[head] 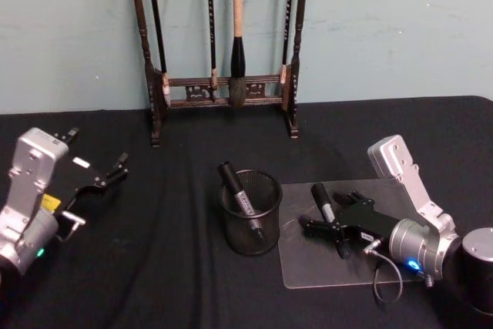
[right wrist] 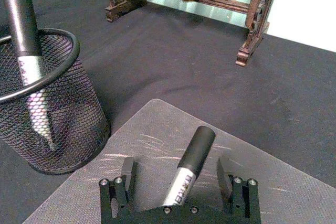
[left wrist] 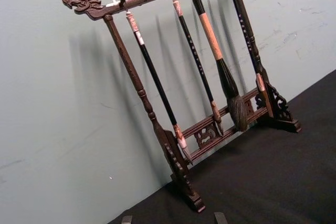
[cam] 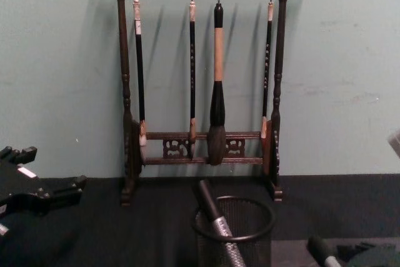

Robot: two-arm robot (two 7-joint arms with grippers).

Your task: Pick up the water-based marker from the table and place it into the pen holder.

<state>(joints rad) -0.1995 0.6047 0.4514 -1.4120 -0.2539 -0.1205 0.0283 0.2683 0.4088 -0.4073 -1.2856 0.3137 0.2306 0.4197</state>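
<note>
— What sits by the tabletop's left edge?
— The left gripper, with its fingers spread wide and nothing between them.
— And along the back edge?
— The tall brush rack, with four brushes hanging from its top bar.
— The middle?
— The pen holder stands upright in front of the rack, nearer the front edge. A second marker leans inside it, cap up.
— Where is the water-based marker?
— Just right of the holder, on a clear mat toward the right edge. The right gripper is low over the mat. Its fingers are spread, one on each side of the marker, and a gap shows on both sides
</note>
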